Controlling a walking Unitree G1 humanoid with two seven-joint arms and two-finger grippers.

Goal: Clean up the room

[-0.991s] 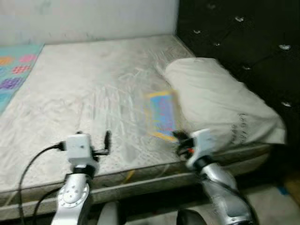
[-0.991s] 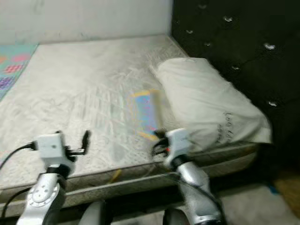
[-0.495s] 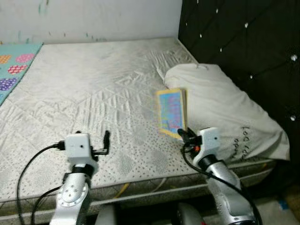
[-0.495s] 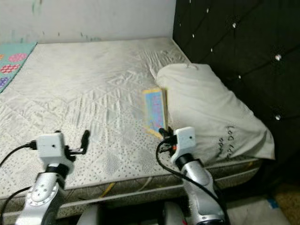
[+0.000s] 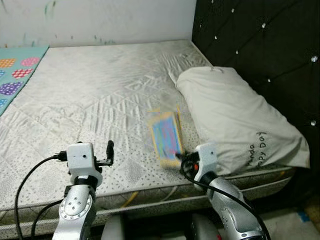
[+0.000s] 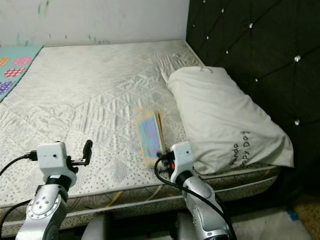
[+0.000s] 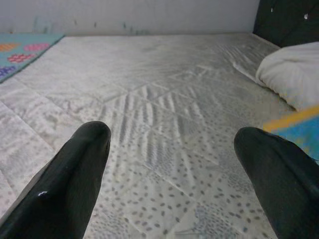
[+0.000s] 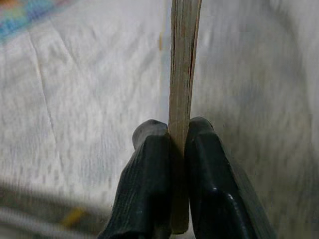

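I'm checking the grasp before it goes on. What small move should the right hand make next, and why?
Probably lower the book a little to set it down: the right hand is shut on the book by its edge, low over the mattress beside the pillow.

Right claw (image 8: 172, 149) clamped, left claw (image 7: 174, 164) agape.

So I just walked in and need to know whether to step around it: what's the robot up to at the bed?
The robot stands at the edge of the mattress. Its right gripper is shut on the edge of a thin colourful book, holding it just above the mattress beside the pillow. The left gripper is open and holds nothing, poised over the mattress near the front edge. A patterned blanket lies at the far left.
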